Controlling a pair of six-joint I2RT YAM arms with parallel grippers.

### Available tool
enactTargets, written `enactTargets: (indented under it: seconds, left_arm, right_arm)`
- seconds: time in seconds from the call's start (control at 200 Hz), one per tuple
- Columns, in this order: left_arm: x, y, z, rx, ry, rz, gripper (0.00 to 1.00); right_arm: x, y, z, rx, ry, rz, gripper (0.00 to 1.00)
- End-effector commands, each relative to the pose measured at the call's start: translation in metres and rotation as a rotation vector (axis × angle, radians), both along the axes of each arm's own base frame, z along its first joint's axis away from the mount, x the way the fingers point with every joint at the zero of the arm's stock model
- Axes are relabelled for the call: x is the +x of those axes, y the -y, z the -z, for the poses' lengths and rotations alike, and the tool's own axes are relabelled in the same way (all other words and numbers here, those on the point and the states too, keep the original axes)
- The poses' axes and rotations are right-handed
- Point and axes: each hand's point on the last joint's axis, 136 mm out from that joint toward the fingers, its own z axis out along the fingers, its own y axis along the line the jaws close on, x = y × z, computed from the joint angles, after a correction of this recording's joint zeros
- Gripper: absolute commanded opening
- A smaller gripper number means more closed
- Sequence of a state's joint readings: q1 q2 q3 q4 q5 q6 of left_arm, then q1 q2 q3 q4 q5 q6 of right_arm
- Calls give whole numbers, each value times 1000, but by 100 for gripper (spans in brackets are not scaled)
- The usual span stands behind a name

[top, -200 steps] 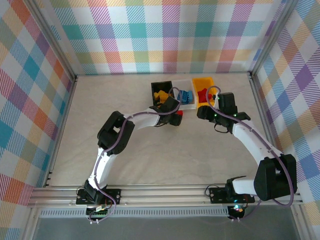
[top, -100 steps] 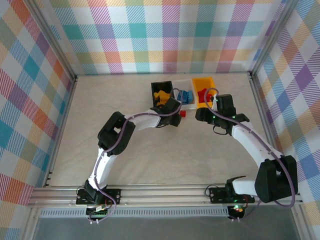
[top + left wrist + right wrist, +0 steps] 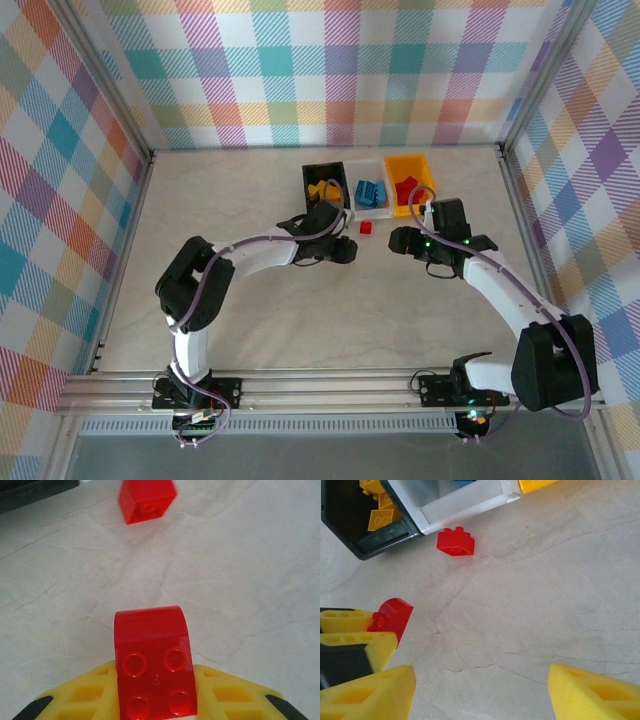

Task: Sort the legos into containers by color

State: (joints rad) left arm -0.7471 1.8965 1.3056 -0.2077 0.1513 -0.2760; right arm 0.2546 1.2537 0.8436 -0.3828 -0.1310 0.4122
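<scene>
Clamping a red brick in my left gripper, now pulled back from the white bin.
A second ago the jaws stood part open up close to the white bin. Now they're shut tight on the held red brick, on the bin's near side. So one red looks ready for the yellow-orange bin, just right of the white bin, where reds already lie. A loose red brick sits on the table just in front of the white bin, not yet sorted. My right gripper hangs near the white bin's near-right side, fingers apart, holding nothing.
</scene>
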Motion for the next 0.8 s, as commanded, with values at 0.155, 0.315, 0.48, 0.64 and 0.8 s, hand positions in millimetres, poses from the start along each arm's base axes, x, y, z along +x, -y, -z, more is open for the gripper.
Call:
enactTargets:
  seconds: [0.155, 0.315, 0.48, 0.64, 0.8]
  left_arm:
    - [41, 59, -73, -105, 110, 80, 30]
    - [81, 108, -82, -170, 138, 113, 30]
    - [121, 148, -86, -238, 202, 108, 32]
    - [153, 164, -67, -266, 276, 52, 34]
    - [170, 163, -47, -262, 308, -26, 38]
  right_arm:
    - [-33, 18, -65, 94, 272, 83, 69]
    - [-60, 9, -58, 146, 260, 6, 69]
    - [-78, 7, -45, 161, 217, -22, 69]
    - [-88, 7, -43, 159, 208, -40, 69]
    - [-93, 5, -37, 169, 188, -47, 69]
